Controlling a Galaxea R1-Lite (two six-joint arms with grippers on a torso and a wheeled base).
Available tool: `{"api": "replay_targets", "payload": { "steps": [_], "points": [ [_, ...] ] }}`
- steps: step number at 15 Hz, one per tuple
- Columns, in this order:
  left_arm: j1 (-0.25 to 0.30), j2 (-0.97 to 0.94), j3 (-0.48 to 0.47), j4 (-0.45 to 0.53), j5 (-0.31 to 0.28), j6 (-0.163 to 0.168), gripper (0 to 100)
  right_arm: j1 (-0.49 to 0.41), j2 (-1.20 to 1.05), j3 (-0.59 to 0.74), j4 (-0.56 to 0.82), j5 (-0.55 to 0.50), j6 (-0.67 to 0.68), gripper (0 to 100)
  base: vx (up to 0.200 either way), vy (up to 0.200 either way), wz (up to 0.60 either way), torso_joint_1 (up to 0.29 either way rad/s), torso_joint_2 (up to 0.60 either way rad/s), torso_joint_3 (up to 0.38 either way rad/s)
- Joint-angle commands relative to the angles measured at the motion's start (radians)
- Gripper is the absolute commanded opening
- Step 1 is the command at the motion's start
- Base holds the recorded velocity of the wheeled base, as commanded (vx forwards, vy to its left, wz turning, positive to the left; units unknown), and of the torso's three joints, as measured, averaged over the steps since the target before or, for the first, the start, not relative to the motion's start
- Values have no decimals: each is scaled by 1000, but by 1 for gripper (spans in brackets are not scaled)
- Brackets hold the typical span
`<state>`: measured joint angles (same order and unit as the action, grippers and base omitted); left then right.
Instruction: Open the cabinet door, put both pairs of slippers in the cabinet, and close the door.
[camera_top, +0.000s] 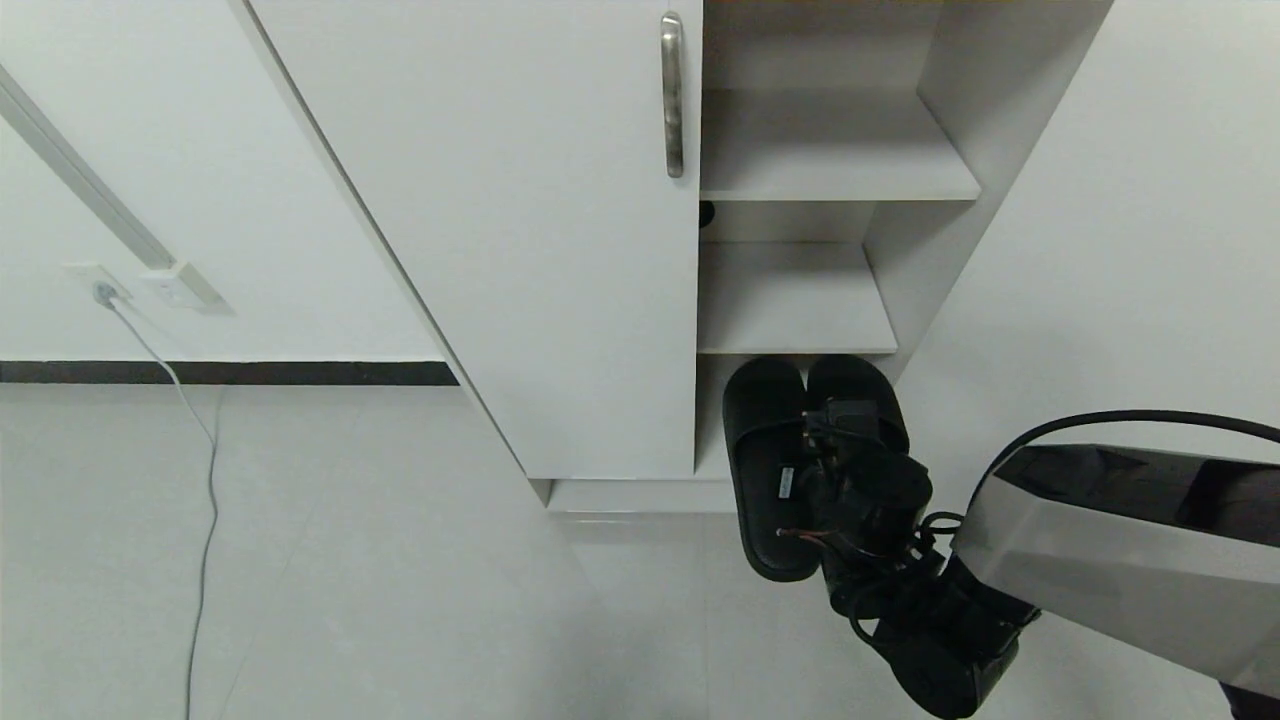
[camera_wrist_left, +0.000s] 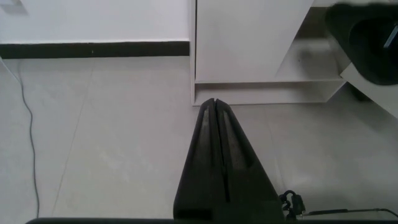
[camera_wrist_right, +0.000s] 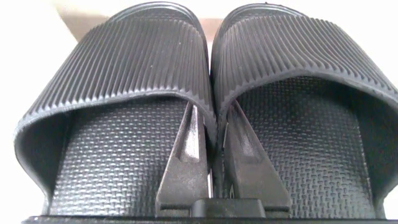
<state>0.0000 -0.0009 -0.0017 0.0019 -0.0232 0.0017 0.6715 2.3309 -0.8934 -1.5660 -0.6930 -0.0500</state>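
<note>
- Right gripper (camera_wrist_right: 211, 115) sits closest to you in the right wrist view. One finger goes under each strap, and the jaws are narrow, clamped on the touching inner walls of the black slippers (camera_wrist_right: 143, 68).
- From the head view, that pair hangs at about 4 o'clock. The toes are at the mouth of the bottom bay of the cabinet (camera_top: 945, 150), just under the lower shelf (camera_top: 790, 300), and the heels are out over the floor (camera_top: 400, 600). You cannot tell whether the toes are inside yet.
- At 9 o'clock of the slippers stands the cabinet door (camera_top: 520, 230) with its handle (camera_top: 672, 95).
- Left gripper (camera_wrist_left: 214, 107) has its jaws pressed together on nothing, low over the floor, with the cabinet's base at its 12 o'clock.
- Risk: you hold only two thin walls, so a toe catching the shelf edge or the base lip could twist one slipper free. Heels left sticking out would likely block the door.
- Only the right wrist view shows you the grip itself. Only the head view shows the clearance under the shelf.
</note>
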Motion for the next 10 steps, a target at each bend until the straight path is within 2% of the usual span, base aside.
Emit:
{"api": "replay_targets", "payload": {
  "steps": [1,10],
  "points": [
    [0,1,0,0,0,0,0,-12,16,1,-5,7,-8,0,0,0,0,0,0,0],
    [0,1,0,1,0,0,0,-10,-15,-2,-5,9,-13,0,0,0,0,0,0,0]
  ]
}}
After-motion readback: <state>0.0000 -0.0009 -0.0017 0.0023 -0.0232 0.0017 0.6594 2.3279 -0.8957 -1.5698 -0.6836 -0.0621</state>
